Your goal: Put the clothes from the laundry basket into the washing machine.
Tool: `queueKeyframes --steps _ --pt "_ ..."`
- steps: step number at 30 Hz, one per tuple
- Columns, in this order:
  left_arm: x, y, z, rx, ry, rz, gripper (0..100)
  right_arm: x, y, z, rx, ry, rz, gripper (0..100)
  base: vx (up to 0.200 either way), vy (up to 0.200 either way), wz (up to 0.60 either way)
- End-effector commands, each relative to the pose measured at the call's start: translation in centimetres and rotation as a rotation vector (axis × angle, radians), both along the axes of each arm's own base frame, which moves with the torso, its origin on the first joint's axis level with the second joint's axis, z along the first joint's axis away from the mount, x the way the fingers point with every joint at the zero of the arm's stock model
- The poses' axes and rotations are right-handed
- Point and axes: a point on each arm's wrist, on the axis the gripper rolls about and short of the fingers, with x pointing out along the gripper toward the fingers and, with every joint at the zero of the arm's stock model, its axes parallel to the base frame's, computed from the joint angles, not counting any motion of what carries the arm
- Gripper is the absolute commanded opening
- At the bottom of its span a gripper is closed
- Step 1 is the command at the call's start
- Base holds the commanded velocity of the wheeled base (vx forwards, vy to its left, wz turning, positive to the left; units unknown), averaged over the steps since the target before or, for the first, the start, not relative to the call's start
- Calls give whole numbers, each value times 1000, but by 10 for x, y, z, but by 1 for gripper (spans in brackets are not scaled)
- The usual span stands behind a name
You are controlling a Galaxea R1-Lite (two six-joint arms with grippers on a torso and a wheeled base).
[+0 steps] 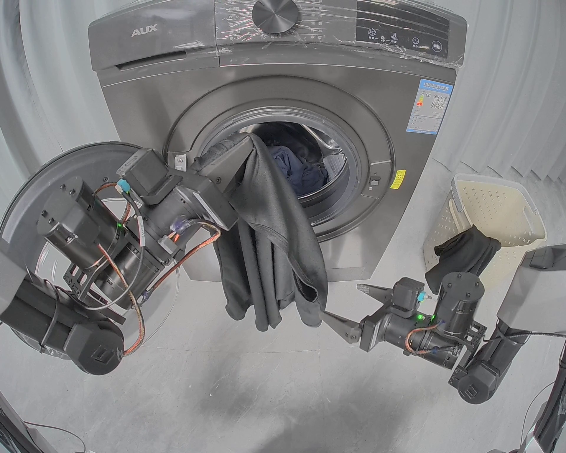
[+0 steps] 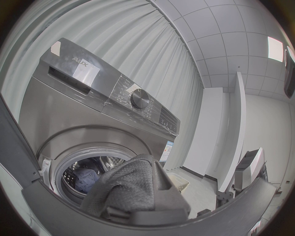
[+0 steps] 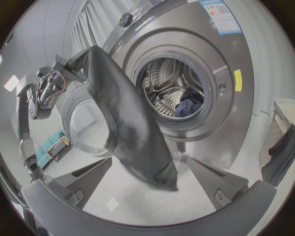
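Print on the washing machine [image 1: 147, 100]:
1. Brand lettering [image 1: 144, 30]: raised, on the drawer panel, above the left claw [image 1: 239, 154].
2. Markings around the dial [image 1: 275, 14]: fine print under plastic film, too small to read; above the left claw.
3. Control panel [image 1: 404, 35]: a row of white icons, above the right claw [image 1: 348, 307].
4. Blue-edged label [image 1: 429, 106]: coloured bars and a code square, its print unreadable; above the right claw.
5. Yellow sticker [image 1: 398, 179]: beside the door opening, above the right claw; nothing legible.
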Motion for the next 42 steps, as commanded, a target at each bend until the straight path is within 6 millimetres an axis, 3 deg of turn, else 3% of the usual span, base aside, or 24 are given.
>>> queueKeyframes --steps 1,7,12,13,16,23,27,37,42 --pt "0 0 1 -3 -4 0 0 -14 -8 -19 -53 79 16 100 0 0 0" --pt "-1 0 2 -5 -8 -1 0 -6 -16 -15 -44 59 -22 100 0 0 0" --pt "-3 -1 3 -6 -9 -8 0 28 -9 -4 11 -29 -79 100 0 0 0" --pt "-4 -1 3 -8 -12 -9 0 44 -6 -3 27 -59 -97 100 0 0 0" --pt "-4 0 4 -9 -14 -9 0 64 5 -6 44 -92 -96 100 0 0 0" --pt "-4 -1 4 -9 -15 -10 0 89 42 -19 68 -131 -51 100 0 0 0" --pt "-4 -1 4 -7 -12 -10 0 90 56 -22 79 -142 -24 100 0 0 0" --pt "-4 0 4 -8 -14 -10 0 52 101 -25 79 -124 117 100 0 0 0" --pt "-5 -1 5 -10 -16 -13 0 58 109 -27 90 -137 120 100 0 0 0"
